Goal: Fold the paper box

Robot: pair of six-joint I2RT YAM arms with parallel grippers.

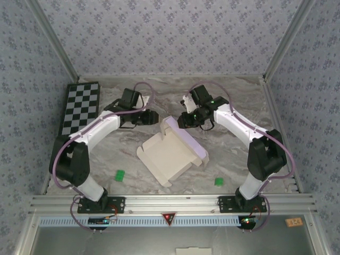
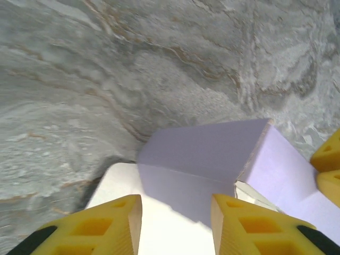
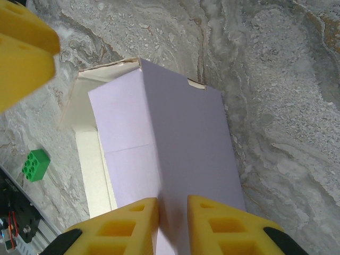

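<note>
**A:** At the middle of the grey marble-patterned table (image 1: 239, 106) lies the thin card paper box (image 1: 172, 151), cream-white inside and pale lavender outside; its base is flat, and one long lavender wall (image 3: 170, 138) is raised along its right-hand side.

**B:** And the fingers?

**A:** The yellow right fingers (image 3: 127, 220) are almost together with that wall between them; clamped on it, I judge. The yellow left fingers (image 2: 106, 226) are apart and grip nothing; the wall's folded end flap (image 2: 207, 154) sits just beyond them.

**B:** What could go wrong from here?

**A:** The card is thin. If the right fingers pull sideways rather than along the crease, the wall may buckle off its score line. Nothing pins the base, so a hard tug could drag or lift the whole box. If the left fingers close crookedly on the end flap, it may crumple instead of tucking in; and should the right fingers let go too soon, the wall would likely spring open.

**B:** Anything in the way?

**A:** A small green block (image 1: 120, 175) lies near the box's left, apart from it; the black-and-white checkerboard (image 1: 81, 106) is well apart at the far left.
</note>
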